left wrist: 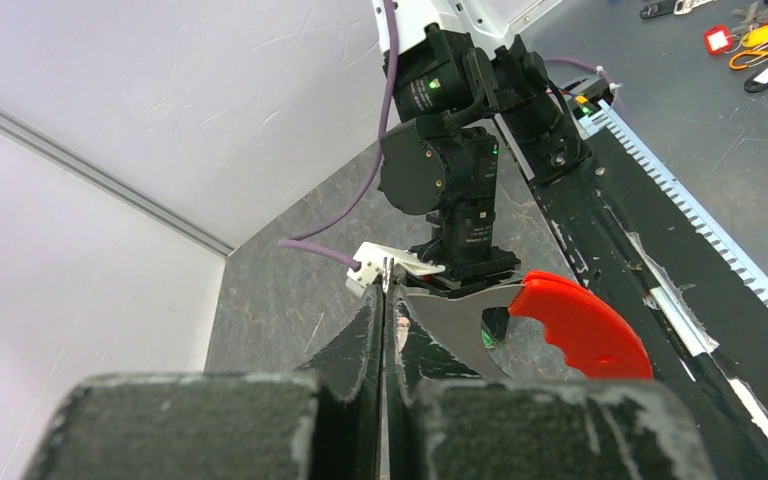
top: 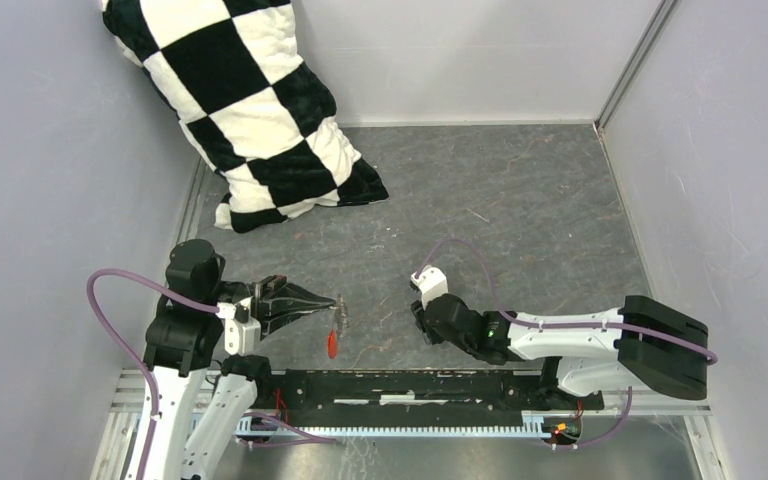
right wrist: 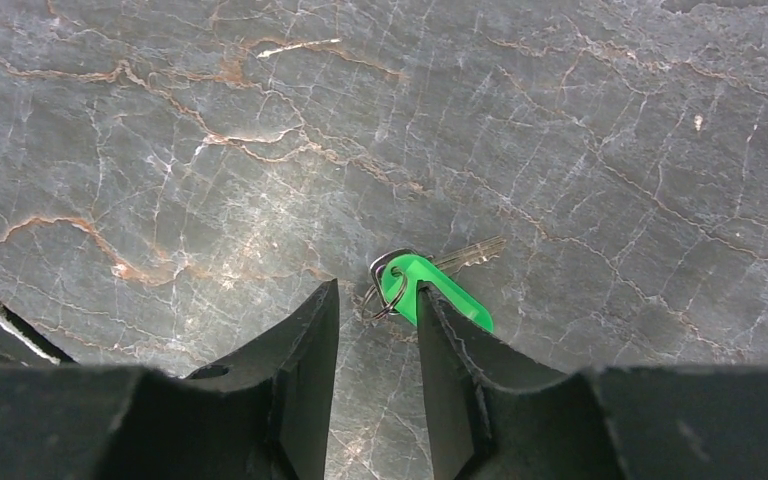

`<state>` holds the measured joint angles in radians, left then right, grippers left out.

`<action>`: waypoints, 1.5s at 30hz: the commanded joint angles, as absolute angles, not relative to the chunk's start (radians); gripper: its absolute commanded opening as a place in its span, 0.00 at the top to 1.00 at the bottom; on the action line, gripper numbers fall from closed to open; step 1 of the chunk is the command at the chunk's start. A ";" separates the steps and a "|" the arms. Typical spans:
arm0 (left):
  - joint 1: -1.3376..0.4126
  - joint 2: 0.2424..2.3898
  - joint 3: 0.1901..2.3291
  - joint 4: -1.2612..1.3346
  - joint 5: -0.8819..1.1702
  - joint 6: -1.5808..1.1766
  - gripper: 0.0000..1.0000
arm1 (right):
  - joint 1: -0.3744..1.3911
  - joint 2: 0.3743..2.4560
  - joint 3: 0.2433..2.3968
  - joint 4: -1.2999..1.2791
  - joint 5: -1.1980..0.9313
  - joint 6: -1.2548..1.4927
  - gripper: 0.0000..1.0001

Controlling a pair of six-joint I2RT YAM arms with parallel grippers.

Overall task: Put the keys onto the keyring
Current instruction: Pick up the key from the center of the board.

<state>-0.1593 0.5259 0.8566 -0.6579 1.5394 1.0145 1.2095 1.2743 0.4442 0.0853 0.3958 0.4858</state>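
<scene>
– Green-headed key (right wrist: 430, 287), position?

– I see it lying flat on the dark marbled table (right wrist: 560, 120), with its bare metal blade pointing away from the right gripper (right wrist: 378, 292). Right wrist view: fingers parted by a narrow gap, nothing clamped. The key's small wire loop sits in that gap, and the green head runs behind one fingertip. Contact between them: I cannot tell.

– Keyring?

– Off the table. The keyring (top: 340, 318) hangs from the tips of the left gripper (top: 333, 299), and its red tag (top: 332, 344) dangles lowest. Left wrist view: both fingers (left wrist: 365, 340) are pressed together on the thin metal, and the tag juts out to one side.

– Spacing of the arms?

– From the top camera I log the right gripper low over the table. It points down at the key, well below the left tips, with a gap between. A checkered pillow (top: 260, 110) leans in the far-left corner, well apart from both.
</scene>
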 commanded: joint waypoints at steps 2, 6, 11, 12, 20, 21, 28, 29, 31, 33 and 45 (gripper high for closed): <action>-0.161 0.517 0.861 -0.659 1.595 0.976 0.98 | 1.214 1.280 0.486 0.079 0.441 0.511 0.61; -0.161 0.516 0.861 -0.659 1.597 0.976 0.98 | 1.215 1.284 0.486 0.070 0.435 0.513 0.62; -0.160 0.515 0.862 -0.658 1.597 0.978 0.98 | 1.215 1.284 0.477 0.075 0.427 0.521 0.66; -0.161 0.515 0.862 -0.658 1.597 0.978 0.98 | 1.216 1.285 0.476 0.074 0.425 0.522 0.67; -0.161 0.509 0.864 -0.658 1.597 0.977 0.98 | 1.216 1.298 0.474 0.077 0.433 0.520 0.69; -0.162 0.509 0.864 -0.659 1.597 0.977 0.98 | 1.217 1.299 0.476 0.077 0.436 0.519 0.69; -0.161 0.501 0.862 -0.658 1.596 0.975 0.98 | 1.216 1.302 0.489 0.084 0.465 0.491 0.77; -0.161 0.502 0.861 -0.658 1.596 0.973 0.98 | 1.216 1.305 0.492 0.084 0.467 0.489 0.78; -0.160 0.500 0.861 -0.657 1.596 0.972 0.98 | 1.216 1.315 0.501 0.088 0.469 0.482 0.80; -0.161 0.500 0.861 -0.658 1.595 0.970 0.98 | 1.216 1.327 0.506 0.090 0.465 0.480 0.79; -0.160 0.506 0.864 -0.655 1.591 0.970 0.98 | 1.215 1.307 0.524 0.053 0.487 0.433 0.99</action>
<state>-0.1593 0.5076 0.8566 -0.6579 1.5398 1.0126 1.2110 1.3380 0.4786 0.0639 0.4454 0.4744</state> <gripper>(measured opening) 0.033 0.033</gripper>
